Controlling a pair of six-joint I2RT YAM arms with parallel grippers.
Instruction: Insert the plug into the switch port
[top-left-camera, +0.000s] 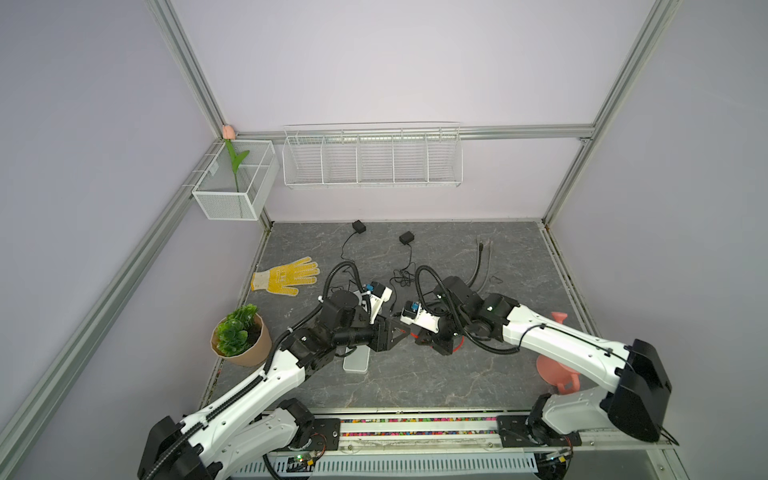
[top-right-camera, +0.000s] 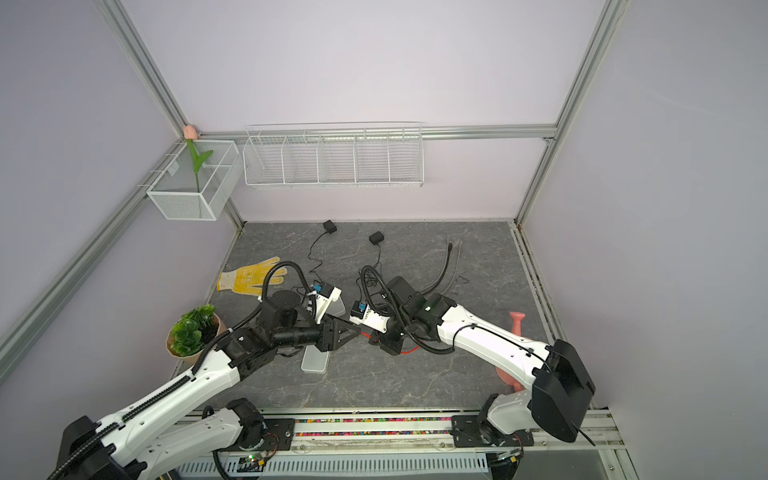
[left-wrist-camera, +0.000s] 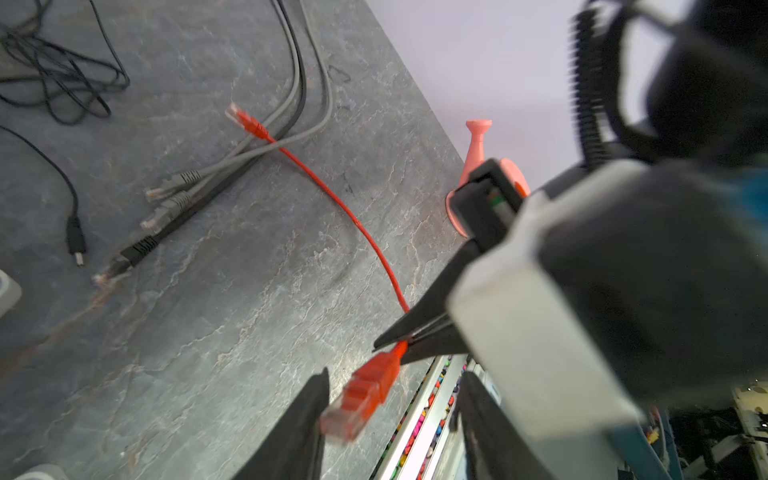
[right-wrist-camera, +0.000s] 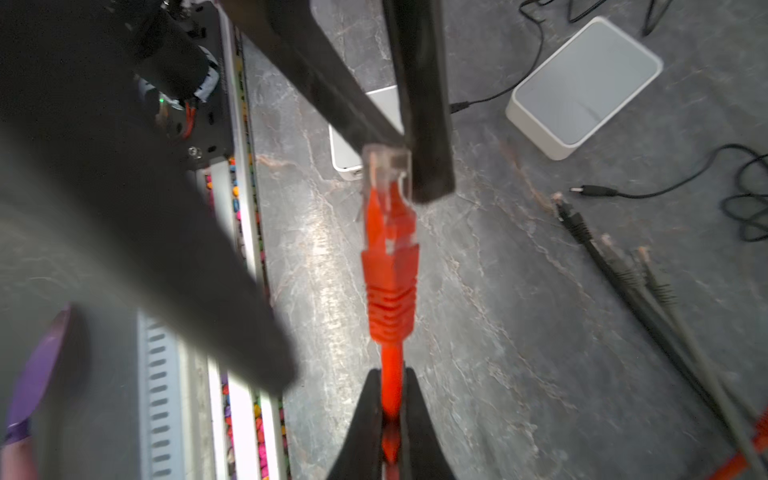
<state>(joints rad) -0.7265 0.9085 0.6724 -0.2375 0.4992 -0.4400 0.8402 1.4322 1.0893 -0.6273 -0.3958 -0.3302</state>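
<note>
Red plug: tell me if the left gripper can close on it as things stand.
Probably yes: the red plug lies between the open fingers of the left gripper, and the right gripper, shut on the red cable behind it, holds it there.

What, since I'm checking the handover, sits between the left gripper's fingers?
The red plug, held by its cable in the shut right gripper, sits between the fingers of the open left gripper; the left wrist view shows it.

No text, label or number legible in any view. White switch box (right-wrist-camera: 582, 83): faint mark, too blurred.
</note>
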